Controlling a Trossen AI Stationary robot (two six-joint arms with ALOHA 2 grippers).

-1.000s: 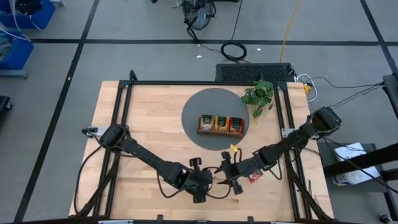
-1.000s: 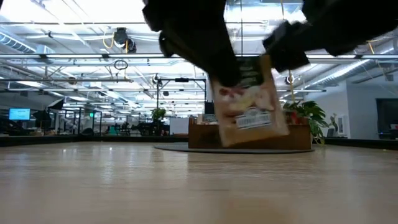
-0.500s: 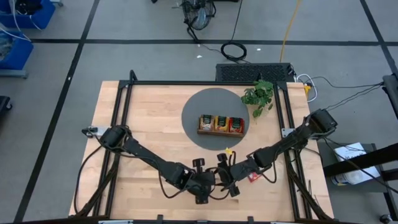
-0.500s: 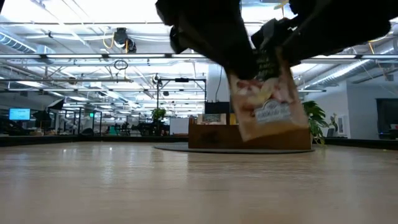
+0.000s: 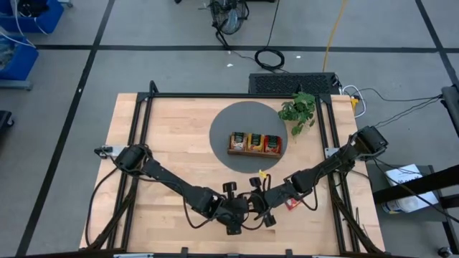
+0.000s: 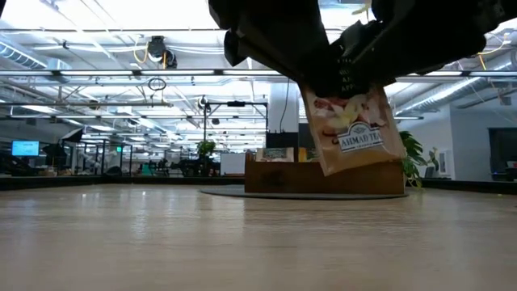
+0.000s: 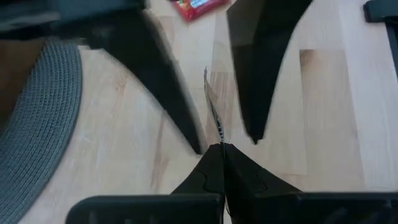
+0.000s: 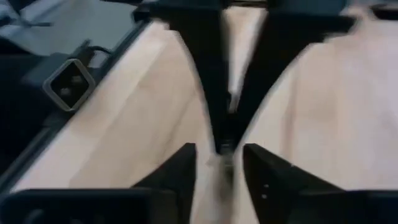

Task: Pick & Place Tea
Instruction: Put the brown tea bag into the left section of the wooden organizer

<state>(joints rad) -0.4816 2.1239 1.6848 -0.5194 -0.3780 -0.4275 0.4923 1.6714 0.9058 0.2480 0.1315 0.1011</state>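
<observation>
A beige tea packet (image 6: 355, 129) with a dark top label hangs above the table near its front edge. My left gripper (image 5: 249, 209) is shut on it. In the left wrist view the packet (image 7: 211, 106) shows edge-on, rising from my left gripper (image 7: 221, 146). My right gripper (image 5: 259, 205) faces it from the right and is open, one finger on either side of the packet with a gap showing on both sides. A red tea packet (image 5: 292, 203) lies flat on the wood under the right arm. My left gripper pinches the packet's upper edge (image 7: 217, 134) between its two fingers. The fingers come slanting down from the table's left. The packet hangs below them, slightly tilted, its lower edge (image 6: 363, 166) clear of the table.
A wooden tray (image 5: 254, 142) with tea packets in its compartments stands on a round grey mat (image 5: 237, 118) at the table's middle far side. A green plant (image 5: 300, 111) stands beside the mat's far right. Bare wood lies to the left.
My right gripper has moved toward the table's left, up to the hanging packet, and its fingers now stand around it. The packet stays lifted in my left gripper.
</observation>
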